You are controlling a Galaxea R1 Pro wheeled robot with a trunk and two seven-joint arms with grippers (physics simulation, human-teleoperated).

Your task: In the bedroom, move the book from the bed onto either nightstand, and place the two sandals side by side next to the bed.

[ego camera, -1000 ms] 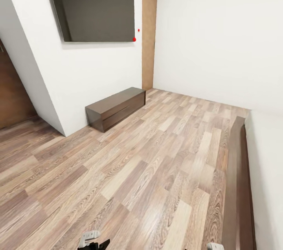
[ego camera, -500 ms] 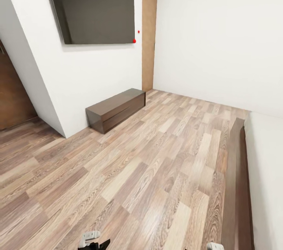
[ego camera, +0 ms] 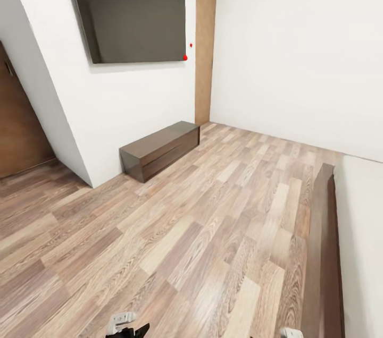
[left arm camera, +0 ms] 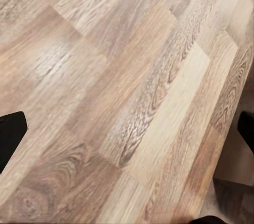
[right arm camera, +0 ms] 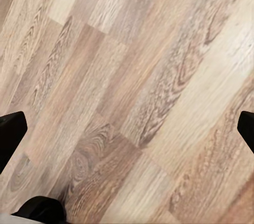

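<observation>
Along the right edge there's just the bed (ego camera: 323, 253) frame and mattress; book and sandals aren't in sight. Robot's probably in transit, so next: turn away from the bed. Both jaws wide, holding nothing.

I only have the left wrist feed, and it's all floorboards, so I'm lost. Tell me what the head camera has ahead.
Observer: A long low cabinet stands against the white wall, below a dark wall screen.
Operator: Give me the bed's position.
Observer: The bed runs along the head view's right edge, dark wooden frame nearest, pale mattress beyond.
Operator: Report the right gripper.
Observer: The right gripper is open in its wrist view, with nothing between the fingertips and only plank floor past them.
</observation>
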